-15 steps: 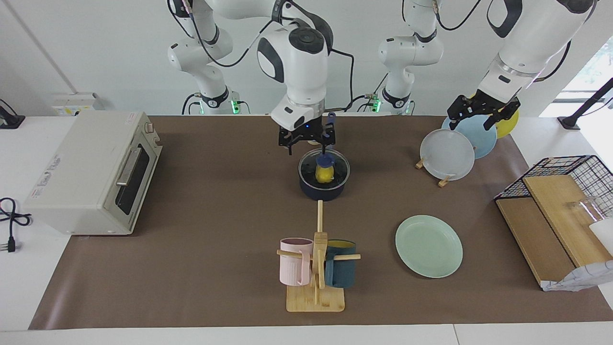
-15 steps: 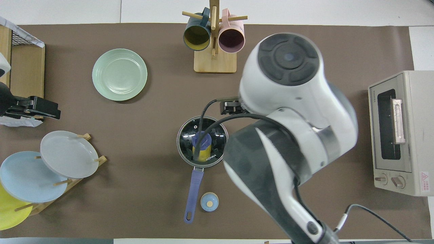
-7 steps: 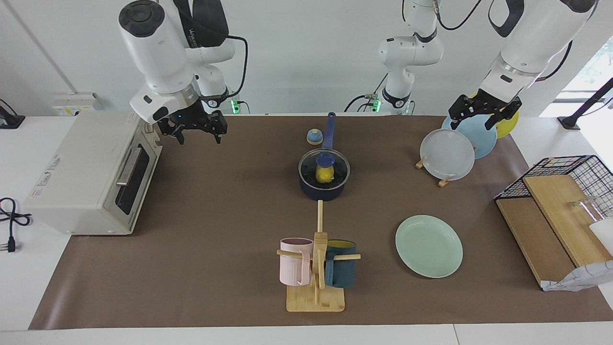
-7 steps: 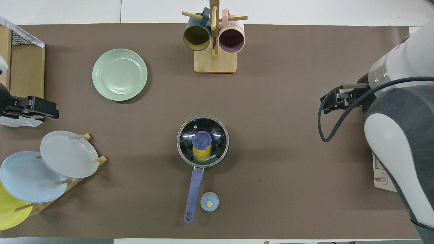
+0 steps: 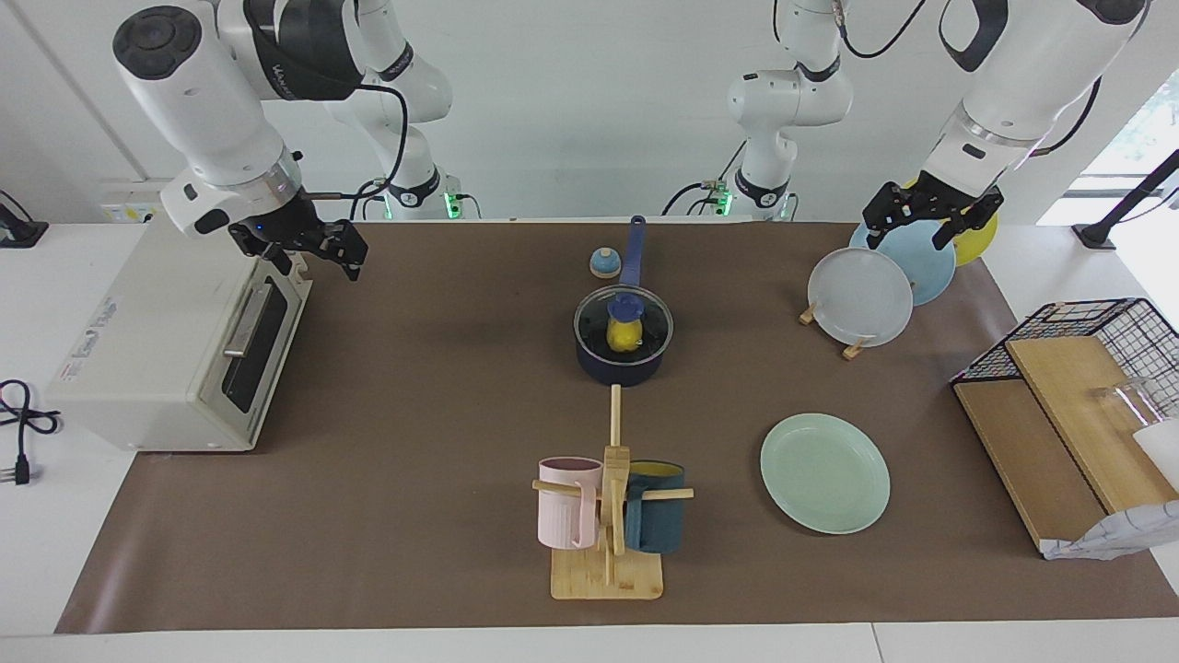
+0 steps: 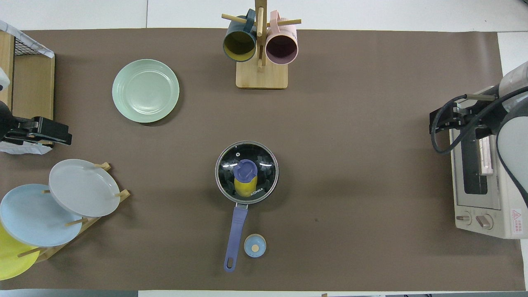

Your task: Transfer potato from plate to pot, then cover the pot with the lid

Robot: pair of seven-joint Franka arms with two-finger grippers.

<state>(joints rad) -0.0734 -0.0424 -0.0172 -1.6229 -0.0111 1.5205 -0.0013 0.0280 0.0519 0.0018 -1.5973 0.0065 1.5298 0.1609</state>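
The dark navy pot (image 5: 622, 361) stands mid-table with its long blue handle (image 6: 235, 235) pointing toward the robots. The glass lid (image 5: 645, 318) with its blue knob (image 6: 246, 169) sits on the pot. The yellow potato (image 6: 244, 188) shows through the glass, inside the pot. The mint-green plate (image 5: 824, 472) lies bare, farther from the robots, toward the left arm's end; it also shows in the overhead view (image 6: 145, 90). My right gripper (image 5: 309, 253) is open and empty, up over the toaster oven's front edge. My left gripper (image 5: 921, 221) is open and empty, waiting over the plate rack.
A toaster oven (image 5: 175, 331) stands at the right arm's end. A mug tree (image 5: 608, 516) holds a pink and a teal mug. A rack (image 5: 855, 347) holds grey, blue and yellow plates. A small blue bell (image 6: 255, 245) sits beside the pot handle. A wire basket and wooden boards (image 5: 1068, 414) lie at the left arm's end.
My right gripper has swung away from above the lidded pot to over the toaster oven. The lid stays on the pot. The left arm has not moved.
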